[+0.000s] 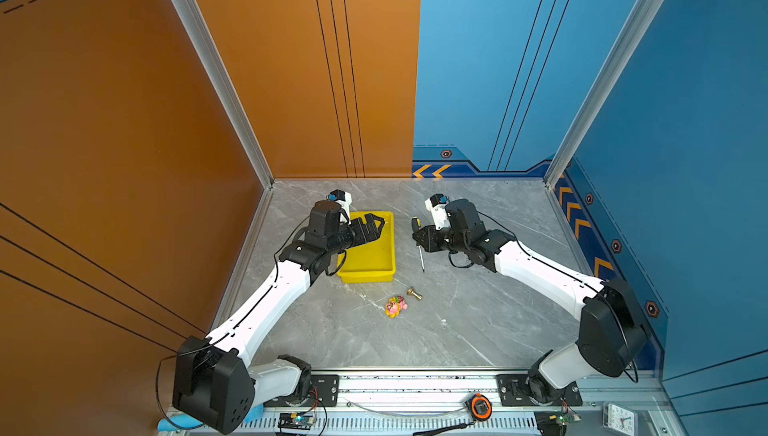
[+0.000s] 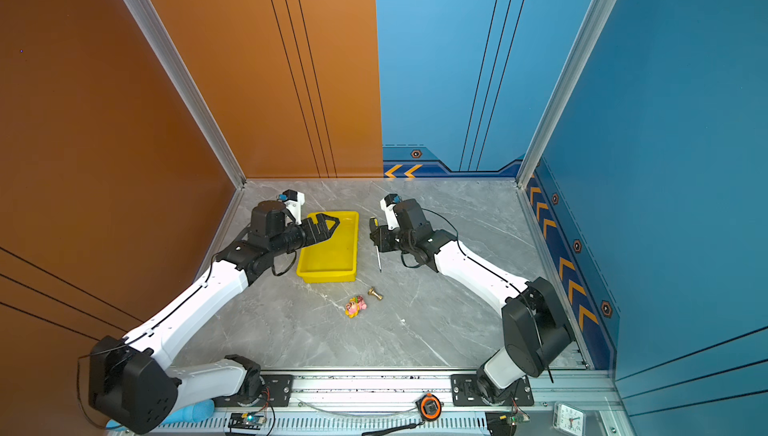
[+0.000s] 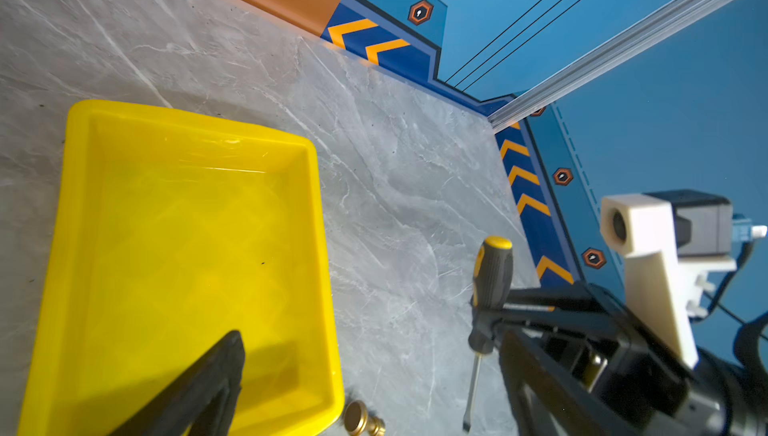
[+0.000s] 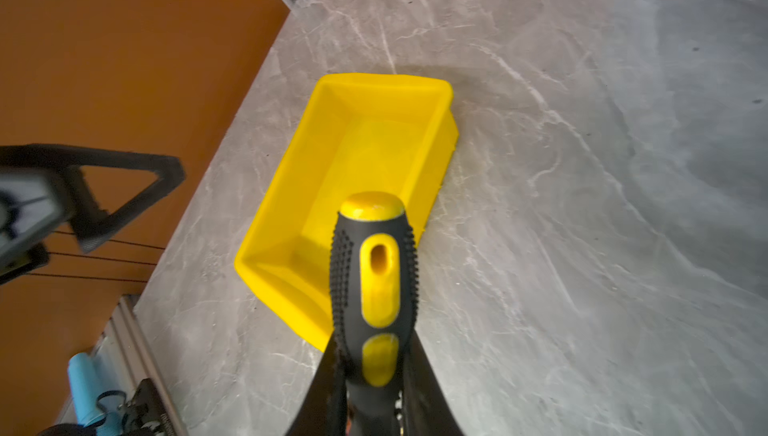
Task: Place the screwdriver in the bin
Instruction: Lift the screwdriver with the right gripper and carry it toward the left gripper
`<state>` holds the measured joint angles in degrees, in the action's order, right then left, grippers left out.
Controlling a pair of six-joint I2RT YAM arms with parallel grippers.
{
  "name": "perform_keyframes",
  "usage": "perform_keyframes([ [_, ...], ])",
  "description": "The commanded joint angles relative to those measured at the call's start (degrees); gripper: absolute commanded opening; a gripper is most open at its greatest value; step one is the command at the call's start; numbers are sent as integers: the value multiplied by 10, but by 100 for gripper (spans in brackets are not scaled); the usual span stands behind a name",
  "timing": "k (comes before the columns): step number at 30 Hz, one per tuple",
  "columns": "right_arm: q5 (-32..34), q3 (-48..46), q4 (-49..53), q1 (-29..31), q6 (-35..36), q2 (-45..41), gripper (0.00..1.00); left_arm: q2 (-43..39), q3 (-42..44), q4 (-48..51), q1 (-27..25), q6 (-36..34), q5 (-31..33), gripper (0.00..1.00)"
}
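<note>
The yellow bin (image 1: 368,257) (image 2: 328,257) (image 3: 187,226) (image 4: 374,143) sits left of centre on the grey table, with nothing lying in it. My left gripper (image 1: 370,226) (image 2: 326,226) (image 3: 378,371) hovers open over the bin's far right part, holding nothing. The screwdriver (image 1: 416,224) (image 2: 374,222) (image 3: 492,267) (image 4: 374,272) is just right of the bin, outside it. My right gripper (image 1: 417,235) (image 2: 376,237) (image 4: 374,392) is shut on its black and yellow handle. The thin shaft points toward the table's front. I cannot tell whether its tip touches the table.
A small brass bell-shaped piece (image 1: 414,293) (image 2: 375,293) (image 3: 361,421) and a pink-yellow toy (image 1: 395,306) (image 2: 355,306) lie in front of the bin. Orange wall stands left, blue wall right and behind. A tape measure (image 1: 480,407) rests on the front rail.
</note>
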<state>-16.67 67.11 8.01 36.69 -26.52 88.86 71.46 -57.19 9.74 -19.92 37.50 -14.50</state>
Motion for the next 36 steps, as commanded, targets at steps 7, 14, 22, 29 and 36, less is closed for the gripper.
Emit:
perform_keyframes([
  [7, -25, 43, -70, 59, -61, 37, 0, 25, -39, -6, -10, 14, -30, 87],
  [14, -31, 53, -82, 73, -67, 53, 0, 26, -27, -2, -18, 13, -30, 77],
  [22, -37, 70, -90, 77, -73, 65, 0, 24, -5, -1, -26, 14, -22, 73],
  [29, -41, 77, -96, 80, -76, 74, 0, 28, 4, -2, -26, 19, -18, 67],
  [36, -41, 83, -95, 83, -73, 80, 0, 31, 12, -12, -27, 27, -25, 59],
])
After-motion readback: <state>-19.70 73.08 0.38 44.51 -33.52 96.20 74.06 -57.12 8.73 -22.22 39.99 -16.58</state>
